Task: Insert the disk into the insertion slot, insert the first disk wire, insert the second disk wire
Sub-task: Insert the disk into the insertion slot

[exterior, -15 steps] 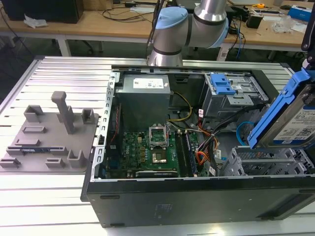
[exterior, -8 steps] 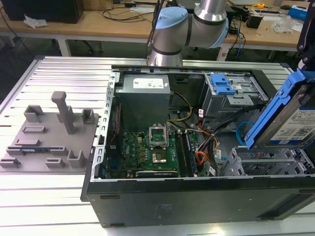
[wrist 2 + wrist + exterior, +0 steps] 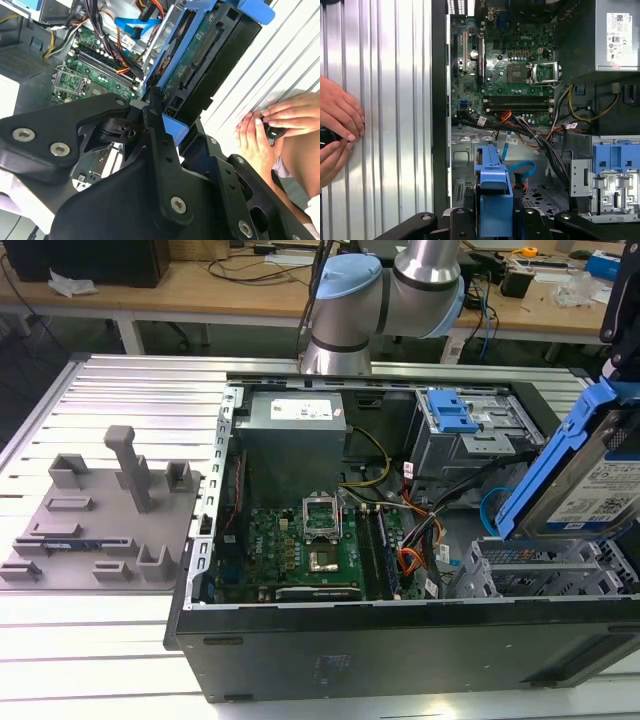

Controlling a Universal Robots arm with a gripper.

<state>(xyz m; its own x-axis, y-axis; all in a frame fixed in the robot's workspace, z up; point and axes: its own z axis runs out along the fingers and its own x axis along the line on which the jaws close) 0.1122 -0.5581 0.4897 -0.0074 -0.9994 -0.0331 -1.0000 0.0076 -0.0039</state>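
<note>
With my end effector [image 3: 494, 219] clamped on the tilted disk [image 3: 590, 485] at the exterior view's right, its lower corner could jam on the insertion slot [image 3: 530, 575] or snag nearby cables [image 3: 415, 545].

I watched the ribbed metal table [image 3: 100, 665] bearing an open computer case [image 3: 400, 660], with a grey fixture tray [image 3: 100, 522] just beside it.

A green motherboard [image 3: 290, 545] lies inside the open black case [image 3: 400, 650].
</note>
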